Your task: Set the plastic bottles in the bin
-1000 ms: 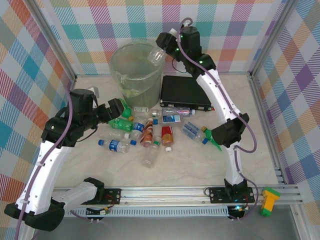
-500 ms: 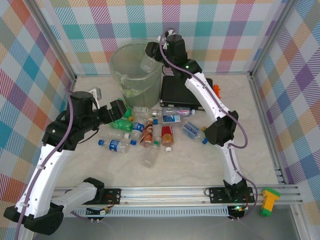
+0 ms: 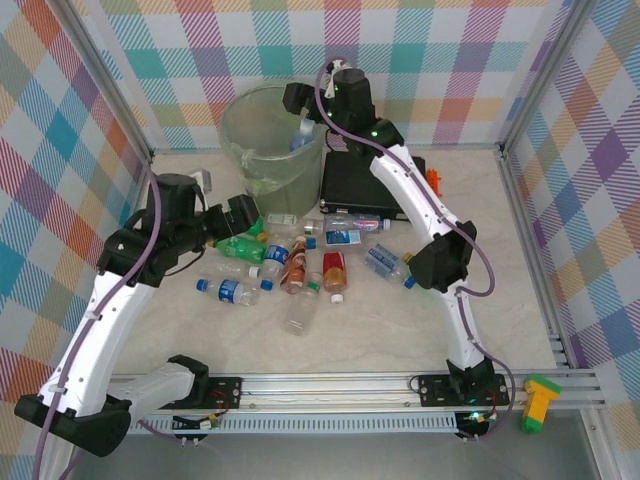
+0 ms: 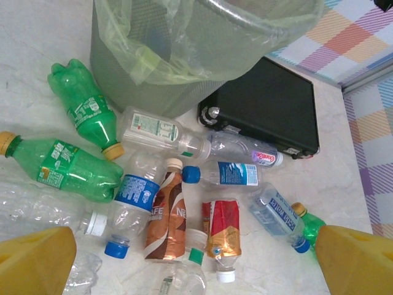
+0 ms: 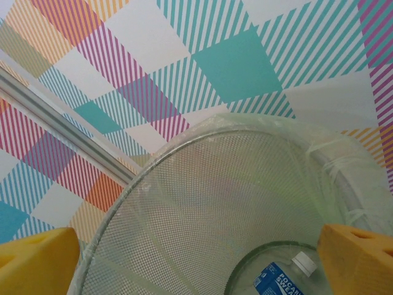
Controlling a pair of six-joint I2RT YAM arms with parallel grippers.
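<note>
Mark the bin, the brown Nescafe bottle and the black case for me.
bin [image 4: 113, 77], left wrist view, on its mesh side wall.
brown Nescafe bottle [image 4: 164, 215], left wrist view, on its label.
black case [image 4: 264, 101], left wrist view, on its flat top face.
</note>
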